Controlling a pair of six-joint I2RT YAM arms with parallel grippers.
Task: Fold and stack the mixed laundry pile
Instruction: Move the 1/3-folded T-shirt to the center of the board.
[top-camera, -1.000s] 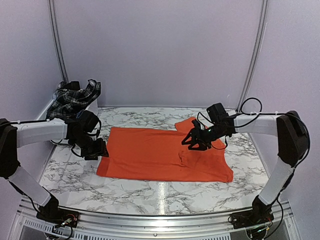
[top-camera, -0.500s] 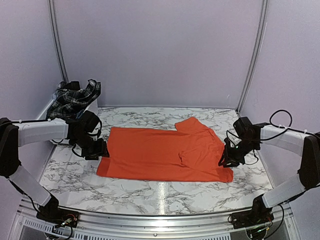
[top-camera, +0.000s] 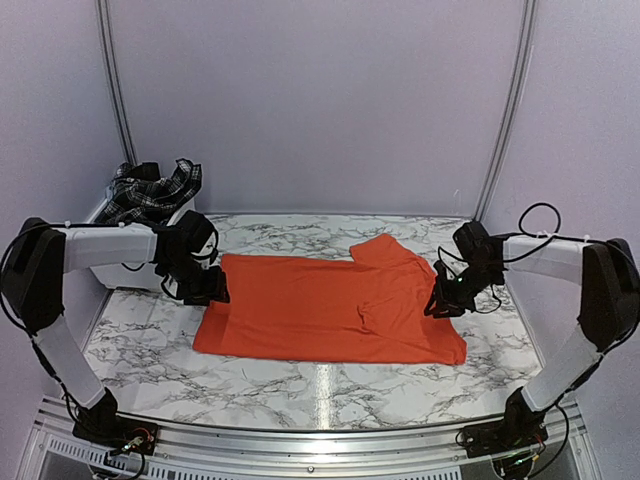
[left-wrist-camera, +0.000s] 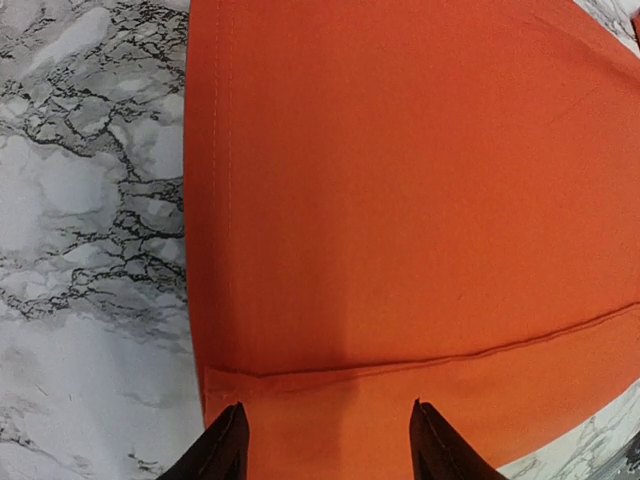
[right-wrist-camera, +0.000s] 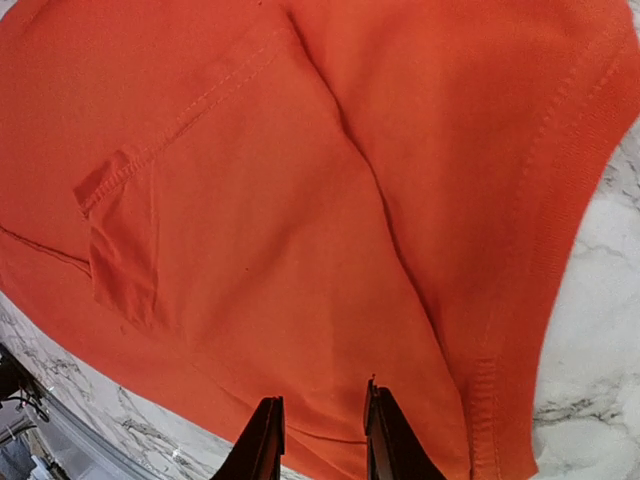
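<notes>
Orange T-shirt (top-camera: 320, 310) flat | left end effector (left-wrist-camera: 325, 445) apart over hem (left-wrist-camera: 520, 385) | right end effector (right-wrist-camera: 322, 440) apart (narrower), empty

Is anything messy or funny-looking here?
Yes, a little. The shirt lies mostly flat, but a small flap toward its right side is folded over and creased, so it isn't smooth there. The plaid cloth sits bunched in a heap at the far left and isn't folded.

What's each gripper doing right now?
Left gripper: open, over the shirt, holding nothing.
Right gripper: open, narrower gap, over the shirt, holding nothing.
</notes>
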